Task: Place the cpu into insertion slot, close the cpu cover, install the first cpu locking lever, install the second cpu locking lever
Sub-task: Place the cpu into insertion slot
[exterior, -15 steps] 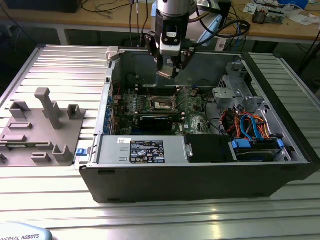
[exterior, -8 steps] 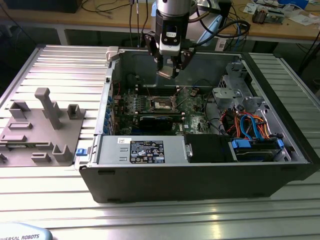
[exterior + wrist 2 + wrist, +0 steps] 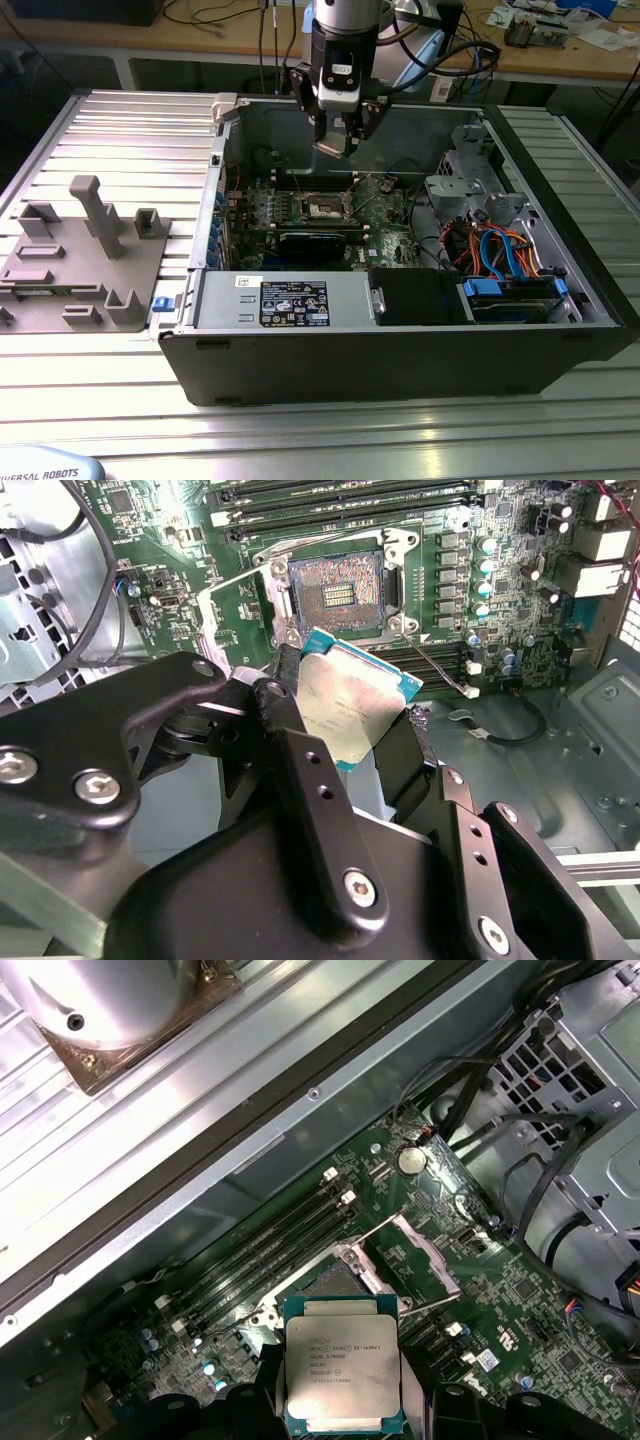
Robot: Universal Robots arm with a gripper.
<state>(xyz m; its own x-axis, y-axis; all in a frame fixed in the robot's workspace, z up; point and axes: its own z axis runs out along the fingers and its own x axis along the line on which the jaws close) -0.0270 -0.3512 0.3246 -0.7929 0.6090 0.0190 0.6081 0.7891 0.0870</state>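
Note:
My gripper (image 3: 335, 140) is shut on the cpu (image 3: 350, 705), a flat square chip with a silvery top and a green edge, held tilted between the black fingers (image 3: 285, 680). In the first wrist view the cpu (image 3: 343, 1372) hangs just short of the insertion slot (image 3: 325, 1285). The insertion slot (image 3: 338, 590) is a dark square socket with a metal rim on the green motherboard (image 3: 385, 215), and it lies bare. The cpu cover (image 3: 430, 1252) stands swung open beside the socket. In the exterior view the gripper hovers above the socket (image 3: 328, 207), inside the open computer case.
The case walls (image 3: 225, 150) surround the board. Long black memory slots (image 3: 340, 505) lie beside the socket. A drive cage with blue and orange cables (image 3: 500, 250) is at the exterior view's right, a grey power supply (image 3: 290, 300) in front, and a grey fixture (image 3: 85, 255) on the table at the left.

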